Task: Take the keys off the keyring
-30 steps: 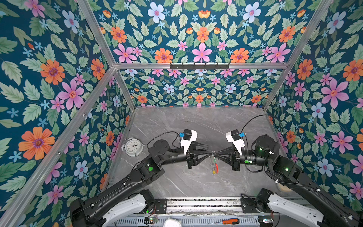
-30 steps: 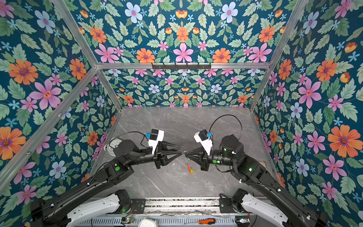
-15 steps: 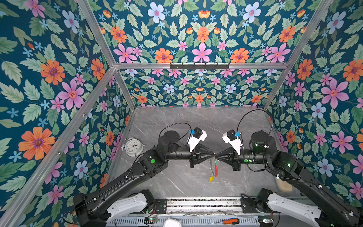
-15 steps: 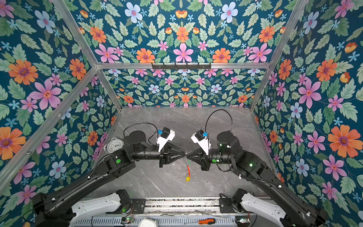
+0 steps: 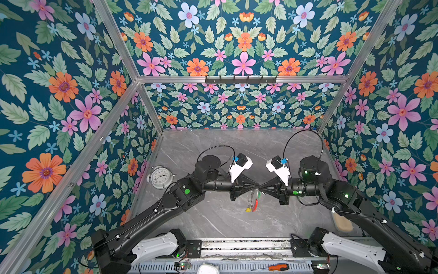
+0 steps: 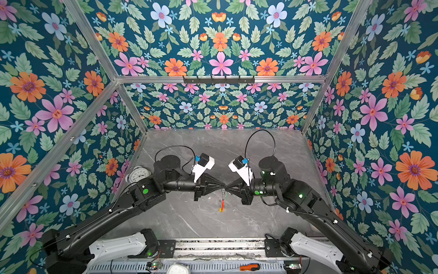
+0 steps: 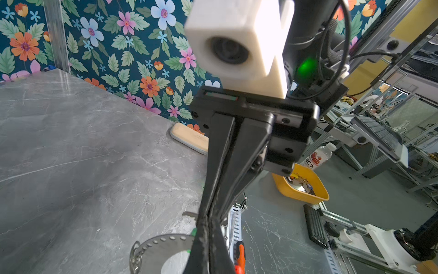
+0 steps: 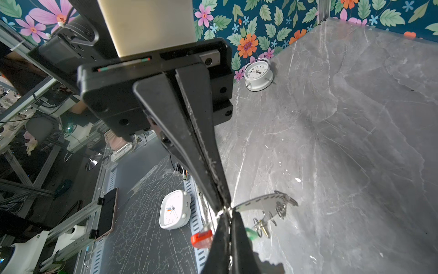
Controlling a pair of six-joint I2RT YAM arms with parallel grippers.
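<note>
My two grippers meet tip to tip in mid-air over the middle of the table, in both top views. The left gripper (image 5: 256,188) (image 6: 222,188) (image 7: 207,219) is shut on the keyring. The right gripper (image 5: 261,188) (image 6: 226,188) (image 8: 228,215) is shut on it at nearly the same spot. The keyring (image 7: 161,239) (image 8: 265,201) is a grey perforated band with small split rings (image 8: 280,210). Its red section (image 5: 255,204) (image 8: 201,237) hangs below the tips. The keys dangle there too: a green head (image 8: 251,233) (image 5: 259,194) and a yellow head (image 5: 248,209) (image 6: 221,209).
A white round alarm clock (image 5: 161,176) (image 8: 258,72) stands by the left wall. A beige pad (image 5: 342,223) (image 7: 189,140) lies by the right wall. An orange-handled screwdriver (image 5: 277,267) (image 7: 240,251) and a white square clock (image 8: 174,210) lie on the front rail.
My left gripper's jaws have closed onto the keyring and its wrist has turned, with the arm's elbow swung farther back. The right gripper has kept its grip; the keys hang a little lower.
</note>
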